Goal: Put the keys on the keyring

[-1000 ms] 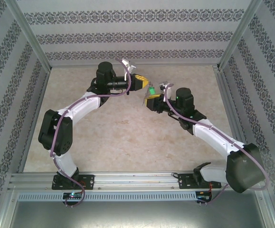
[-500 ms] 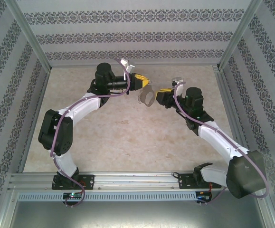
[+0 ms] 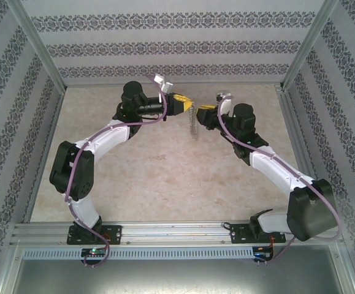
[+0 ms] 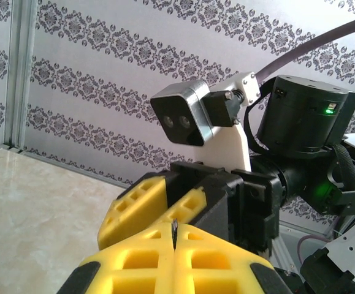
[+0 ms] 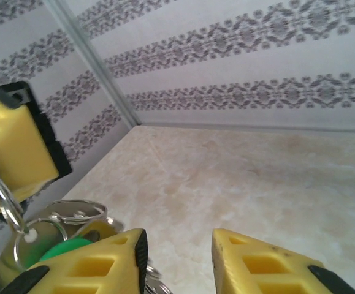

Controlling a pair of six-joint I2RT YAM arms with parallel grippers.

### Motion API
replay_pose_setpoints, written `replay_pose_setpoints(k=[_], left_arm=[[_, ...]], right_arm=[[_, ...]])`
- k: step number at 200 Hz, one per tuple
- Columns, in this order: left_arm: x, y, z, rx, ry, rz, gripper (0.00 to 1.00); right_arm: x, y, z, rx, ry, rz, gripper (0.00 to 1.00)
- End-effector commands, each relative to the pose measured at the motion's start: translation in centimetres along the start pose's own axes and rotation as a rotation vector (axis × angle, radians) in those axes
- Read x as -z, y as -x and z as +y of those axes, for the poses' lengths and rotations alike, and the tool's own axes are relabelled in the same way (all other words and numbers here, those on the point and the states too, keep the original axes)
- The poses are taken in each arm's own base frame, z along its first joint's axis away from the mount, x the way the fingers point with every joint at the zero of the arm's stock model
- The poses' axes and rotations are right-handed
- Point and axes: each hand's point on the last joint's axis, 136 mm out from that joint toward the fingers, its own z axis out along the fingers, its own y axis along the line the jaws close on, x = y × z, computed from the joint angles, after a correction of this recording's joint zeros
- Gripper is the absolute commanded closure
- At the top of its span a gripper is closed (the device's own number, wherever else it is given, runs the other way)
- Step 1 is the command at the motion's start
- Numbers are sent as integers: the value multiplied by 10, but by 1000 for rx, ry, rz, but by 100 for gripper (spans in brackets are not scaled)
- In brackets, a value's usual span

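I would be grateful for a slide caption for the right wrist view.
Left fingers pinch the keyring, green key hanging below, beside the open right fingers.

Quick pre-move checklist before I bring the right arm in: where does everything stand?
1. Left gripper shut on the keyring: ok.
2. Keyring hanging clear of the table: ok.
3. Green key in sight by the ring: ok.
4. Key threaded on the loop: ok.
5. Right gripper holding the key: not ok; jaws apart, nothing between them.
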Motion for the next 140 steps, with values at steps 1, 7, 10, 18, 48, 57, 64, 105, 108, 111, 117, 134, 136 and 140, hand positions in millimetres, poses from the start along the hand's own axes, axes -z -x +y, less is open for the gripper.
replay_pose_setpoints(k=[1, 7, 10, 18, 48, 57, 64, 105, 108, 111, 117, 134, 136, 140], left_arm=[[-4, 2, -4, -29, -30, -19, 100], [-4, 1, -4, -28, -30, -18, 100], [-5, 2, -4, -30, -30, -18, 100], [-5, 1, -4, -28, -30, -18, 100], [-5, 2, -4, -27, -34, -13, 100], [-6, 2, -4, -26, -40, -8, 100], [-6, 1, -4, -24, -44, -5, 100], [-7, 2, -5, -23, -53, -4, 100], [-7, 2, -5, -23, -54, -4, 100], [-7, 2, -5, -22, -54, -4, 100], [-8, 2, -5, -21, -57, -5, 100], [-8, 4, -5, -14, -65, -9, 100], [-8, 4, -5, -13, -65, -10, 100], [-8, 4, -5, -11, -68, -11, 100]], right_arm=[[-11, -4, 31, 51, 104, 33, 67], [-12, -8, 33, 56, 111, 48, 67], [-12, -9, 33, 59, 110, 51, 67], [-11, -12, 30, 57, 95, 54, 67], [4, -10, 6, 33, 30, 26, 67], [11, -8, -2, 25, 7, 11, 66], [16, -6, -7, 20, -6, -2, 66], [33, -4, -17, 20, -29, -18, 59], [33, -5, -16, 23, -23, -16, 58], [34, -6, -15, 25, -20, -15, 57], [34, -7, -15, 31, -15, -16, 55], [35, -9, -12, 47, -4, -11, 53], [36, -9, -12, 50, -5, -11, 53], [35, -10, -11, 55, -3, -9, 53]])
